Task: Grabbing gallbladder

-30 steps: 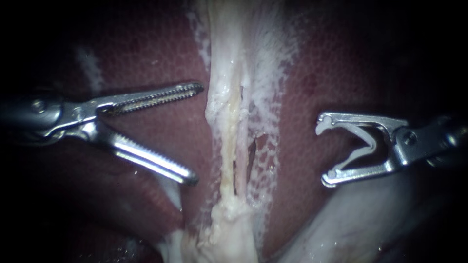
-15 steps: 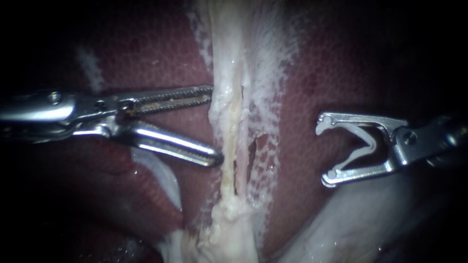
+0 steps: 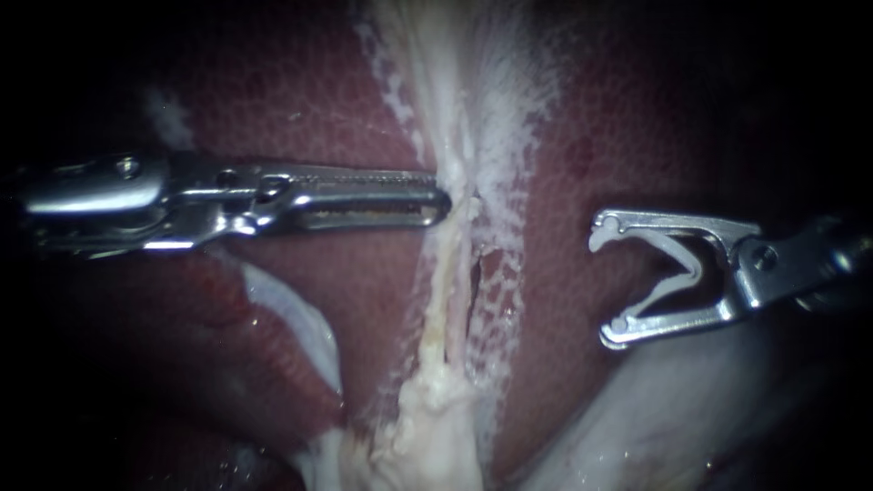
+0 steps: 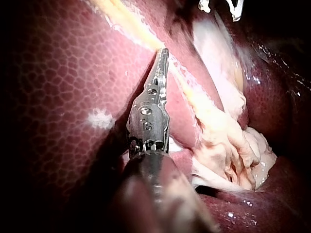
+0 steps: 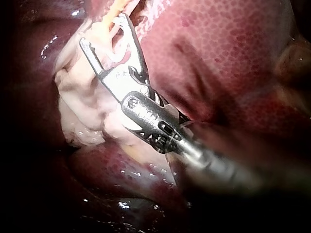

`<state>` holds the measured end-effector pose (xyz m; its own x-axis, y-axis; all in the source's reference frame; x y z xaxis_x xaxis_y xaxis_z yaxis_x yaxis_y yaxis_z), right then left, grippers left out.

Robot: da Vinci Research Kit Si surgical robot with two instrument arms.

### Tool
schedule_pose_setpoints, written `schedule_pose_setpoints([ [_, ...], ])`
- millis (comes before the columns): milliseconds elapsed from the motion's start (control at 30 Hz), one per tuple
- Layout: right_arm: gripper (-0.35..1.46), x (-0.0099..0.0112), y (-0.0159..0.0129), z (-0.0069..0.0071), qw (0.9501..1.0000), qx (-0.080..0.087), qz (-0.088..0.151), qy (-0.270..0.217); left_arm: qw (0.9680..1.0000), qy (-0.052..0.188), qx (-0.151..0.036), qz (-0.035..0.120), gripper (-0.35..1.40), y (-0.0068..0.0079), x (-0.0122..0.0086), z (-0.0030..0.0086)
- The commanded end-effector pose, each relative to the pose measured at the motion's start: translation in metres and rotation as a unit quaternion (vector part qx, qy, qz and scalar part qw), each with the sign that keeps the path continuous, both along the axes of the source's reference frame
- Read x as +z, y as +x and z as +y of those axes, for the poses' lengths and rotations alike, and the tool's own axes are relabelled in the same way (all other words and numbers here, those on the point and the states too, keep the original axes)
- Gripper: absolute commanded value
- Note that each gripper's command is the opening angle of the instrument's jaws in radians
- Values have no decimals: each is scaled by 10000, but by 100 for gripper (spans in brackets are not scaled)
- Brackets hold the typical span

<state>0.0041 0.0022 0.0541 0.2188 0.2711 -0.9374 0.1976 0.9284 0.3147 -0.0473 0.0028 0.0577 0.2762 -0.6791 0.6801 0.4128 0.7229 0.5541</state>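
The left instrument [image 3: 435,202] is clamping its jaws on the pale gallbladder [image 3: 446,300] strand, which is running between liver [image 3: 318,118] lobes. The right instrument [image 3: 604,286] (jaws spread wide, gripping a white clip [image 3: 684,265] between them) is hovering beside it.

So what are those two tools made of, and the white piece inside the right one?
The left instrument, gripping pale tissue, and the right instrument look like polished steel: silvery with bright glints. The white clip is probably plastic: matte, opaque.

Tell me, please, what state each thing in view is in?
Left instrument: shut on pale tissue.
Right instrument: holding clip, apart from the tissue.
Clip: open.
Pale tissue: pinched at its edge.
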Motion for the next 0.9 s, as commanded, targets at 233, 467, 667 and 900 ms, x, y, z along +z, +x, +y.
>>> schedule_pose_setpoints([
  [233, 59, 0, 0, 0, 10000, -1, 0, 0, 9999, 61, -68, 139, -35, 10, 6, 2],
  [467, 59, 0, 0, 0, 10000, -1, 0, 0, 9996, 59, -168, 201, -35, 11, 5, 1],
  [667, 59, 0, 0, 0, 10000, -2, 1, 0, 9996, 69, -174, 201, -35, 11, 4, 1],
  [900, 59, 0, 0, 0, 10000, -2, 1, 0, 9996, 74, -172, 197, -35, 11, 3, 0],
])
